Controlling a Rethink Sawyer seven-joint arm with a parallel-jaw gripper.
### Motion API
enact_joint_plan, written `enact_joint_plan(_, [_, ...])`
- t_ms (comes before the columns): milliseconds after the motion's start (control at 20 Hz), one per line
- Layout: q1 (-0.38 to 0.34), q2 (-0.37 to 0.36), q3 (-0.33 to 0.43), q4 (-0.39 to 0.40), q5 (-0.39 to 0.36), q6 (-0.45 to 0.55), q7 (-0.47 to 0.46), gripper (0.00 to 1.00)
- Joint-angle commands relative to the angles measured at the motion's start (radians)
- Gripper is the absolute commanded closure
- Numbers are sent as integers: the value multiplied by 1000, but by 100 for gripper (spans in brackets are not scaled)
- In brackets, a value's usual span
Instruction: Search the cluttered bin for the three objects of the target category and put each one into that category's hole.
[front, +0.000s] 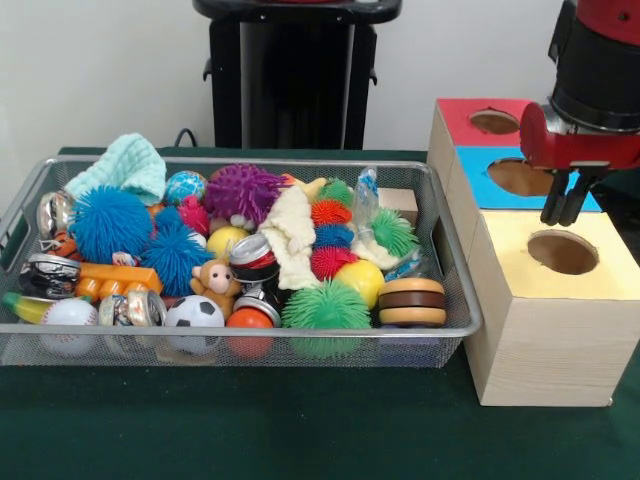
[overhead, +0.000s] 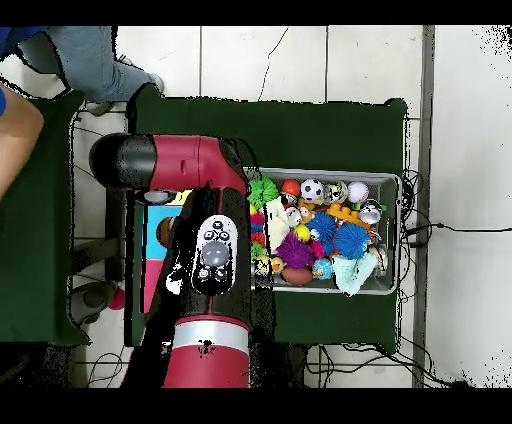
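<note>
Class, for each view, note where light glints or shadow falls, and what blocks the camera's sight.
Front view: even light, glints on the crushed cans, a soft shadow beneath the wire basket. Overhead view: the red arm hides most of the wooden box and the basket's left end.

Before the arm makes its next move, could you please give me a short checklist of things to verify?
1. Gripper empty: ok, fingers together, nothing held.
2. Gripper clear of the bin: ok, it hangs over the boxes beside the yellow hole.
3. Yellow hole unobstructed: ok.
4. Rope toy plainly in sight: cannot tell; a pale lump lies mid-bin among the balls.
5. Person's arm away from the bin: ok.
</note>
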Motion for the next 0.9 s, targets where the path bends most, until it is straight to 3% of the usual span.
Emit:
enact_joint_plan(50, [-75, -6, 58, -26, -71, 52, -33, 100])
enact_joint_plan(250, [-115, 8, 80, -22, -122, -10, -134, 100])
enact_joint_plan(900, [-278, -9, 184, 23, -266, -83, -279, 100])
